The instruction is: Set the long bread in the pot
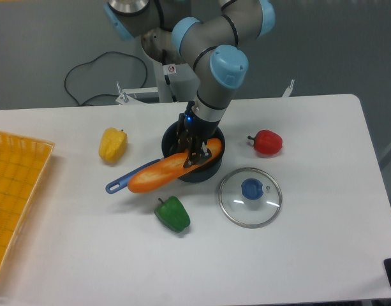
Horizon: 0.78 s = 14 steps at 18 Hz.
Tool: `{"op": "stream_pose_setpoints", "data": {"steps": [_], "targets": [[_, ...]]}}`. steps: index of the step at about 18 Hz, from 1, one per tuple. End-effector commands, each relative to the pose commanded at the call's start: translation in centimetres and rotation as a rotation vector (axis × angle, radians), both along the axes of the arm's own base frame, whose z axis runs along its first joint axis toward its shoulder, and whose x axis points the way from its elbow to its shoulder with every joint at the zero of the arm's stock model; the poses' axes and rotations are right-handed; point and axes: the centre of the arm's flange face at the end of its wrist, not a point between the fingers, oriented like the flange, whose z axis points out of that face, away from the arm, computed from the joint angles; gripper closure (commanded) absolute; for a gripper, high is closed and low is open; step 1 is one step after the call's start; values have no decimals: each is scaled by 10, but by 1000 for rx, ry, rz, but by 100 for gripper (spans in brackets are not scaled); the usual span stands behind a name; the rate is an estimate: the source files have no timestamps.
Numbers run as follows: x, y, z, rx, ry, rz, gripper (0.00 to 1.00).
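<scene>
The gripper (194,155) hangs over the pot (211,167), its jaws clamped on the long bread (166,173) near the loaf's right-hand third. The loaf lies tilted, its right end over the pot's opening and its left end projecting past the rim, above the blue handle (128,179).

Likely failure: the loaf is longer than the pot is wide, so a flat release would probably leave it bridging the rim, from which it could roll or tip out onto the bench (310,268). The off-centre grasp adds a second risk, since the long free end may pivot downward in the jaws. A descending end could also strike the rim and push the light pot sideways.

Surface and room: a white bench carries a glass lid (249,196) just beside the pot, a green pepper (173,213), a yellow pepper (113,145), a red pepper (266,142) and an orange tray (16,204) at the left edge. Behind runs a grey wall (42,44), with a black cable (87,80) looping near the arm's base.
</scene>
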Motion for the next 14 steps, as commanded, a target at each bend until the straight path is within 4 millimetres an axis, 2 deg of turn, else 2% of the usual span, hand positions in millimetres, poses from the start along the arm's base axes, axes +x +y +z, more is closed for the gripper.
{"op": "stream_pose_setpoints", "data": {"steps": [4,7,11,14], "targets": [[1,-1,4,-8,-13,1,46],[3,-3,26,-47,-71,8,40],[-15,-3,52,-78,-124,35,0],[-24,-2,72,-68,-96,43,0]]}}
